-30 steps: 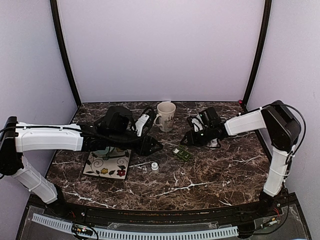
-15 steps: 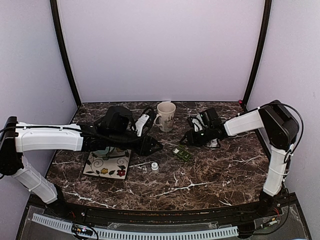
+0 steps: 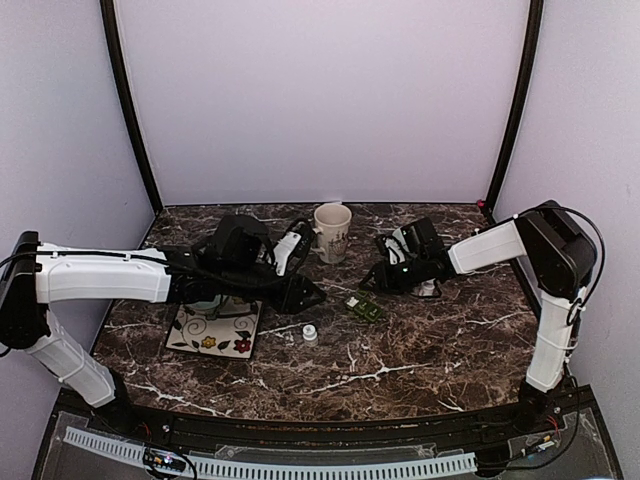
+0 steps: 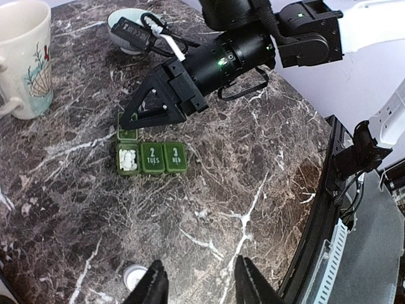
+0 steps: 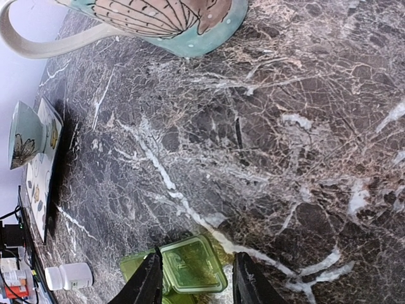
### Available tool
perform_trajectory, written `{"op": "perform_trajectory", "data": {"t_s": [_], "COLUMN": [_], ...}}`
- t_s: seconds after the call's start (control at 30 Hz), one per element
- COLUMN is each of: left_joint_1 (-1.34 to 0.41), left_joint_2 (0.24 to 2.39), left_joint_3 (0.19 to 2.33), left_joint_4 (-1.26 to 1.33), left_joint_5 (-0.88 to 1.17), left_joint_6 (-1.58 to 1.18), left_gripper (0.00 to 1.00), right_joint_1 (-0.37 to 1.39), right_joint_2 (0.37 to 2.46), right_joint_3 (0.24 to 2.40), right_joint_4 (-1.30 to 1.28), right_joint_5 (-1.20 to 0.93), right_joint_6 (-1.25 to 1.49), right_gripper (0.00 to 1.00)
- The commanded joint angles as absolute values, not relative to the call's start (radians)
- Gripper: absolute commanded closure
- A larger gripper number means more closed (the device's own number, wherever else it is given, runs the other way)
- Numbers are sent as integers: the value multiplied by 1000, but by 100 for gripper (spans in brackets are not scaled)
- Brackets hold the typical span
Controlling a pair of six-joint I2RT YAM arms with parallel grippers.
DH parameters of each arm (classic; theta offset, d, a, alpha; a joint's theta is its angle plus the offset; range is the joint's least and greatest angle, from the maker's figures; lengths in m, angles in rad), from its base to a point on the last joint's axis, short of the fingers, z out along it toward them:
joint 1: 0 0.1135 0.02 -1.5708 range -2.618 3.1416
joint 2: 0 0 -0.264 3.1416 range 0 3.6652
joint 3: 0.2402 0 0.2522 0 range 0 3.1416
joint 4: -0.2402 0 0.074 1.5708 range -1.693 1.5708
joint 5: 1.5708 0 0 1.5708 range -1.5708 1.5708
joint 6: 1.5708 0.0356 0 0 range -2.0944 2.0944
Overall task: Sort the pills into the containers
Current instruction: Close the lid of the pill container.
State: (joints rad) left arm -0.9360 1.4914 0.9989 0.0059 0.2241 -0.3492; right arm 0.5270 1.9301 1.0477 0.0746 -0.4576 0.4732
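The dark green pill box [image 3: 367, 308] lies mid-table. In the left wrist view the pill box [image 4: 150, 157] has two shut lids and one open compartment holding white pills [image 4: 128, 159]. My right gripper [image 3: 374, 281] hovers just behind it, open; in the right wrist view the raised open lid [image 5: 193, 266] sits between my right gripper's [image 5: 197, 285] fingers, close to the left one. My left gripper [image 3: 303, 294] is open and empty to the left of the box. In its own view my left gripper [image 4: 201, 288] is above bare marble, beside a small white pill bottle [image 4: 136, 275].
A cream mug [image 3: 332, 232] stands at the back centre. A flowered tile [image 3: 215, 328] with a small bowl [image 5: 22, 136] lies left under my left arm. The white bottle [image 3: 310, 335] lies near the tile. A pale dish [image 4: 126, 25] sits by my right arm.
Both arms have shifted only slightly. The pill box, bottle and mug have not moved.
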Motion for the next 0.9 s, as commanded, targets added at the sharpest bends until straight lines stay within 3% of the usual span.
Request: {"op": "perform_trajectory", "data": {"t_s": [0.0, 0.37, 0.87], "left_joint_1": [-943, -971, -971], "left_joint_2": [1513, 1673, 1785], "left_joint_3": [1028, 1146, 1175], "left_joint_4": [-19, -74, -60], "left_joint_5": [219, 189, 189], "left_joint_6": [-344, -349, -354], "left_gripper": [68, 82, 85], "right_joint_1": [517, 514, 514], "right_joint_2": [1928, 1936, 1951], "right_joint_3": [1039, 1050, 1052], "right_joint_4": [115, 112, 133], "right_joint_5": [-477, -491, -515], "right_joint_6": [483, 482, 506], "right_gripper": [63, 70, 82]}}
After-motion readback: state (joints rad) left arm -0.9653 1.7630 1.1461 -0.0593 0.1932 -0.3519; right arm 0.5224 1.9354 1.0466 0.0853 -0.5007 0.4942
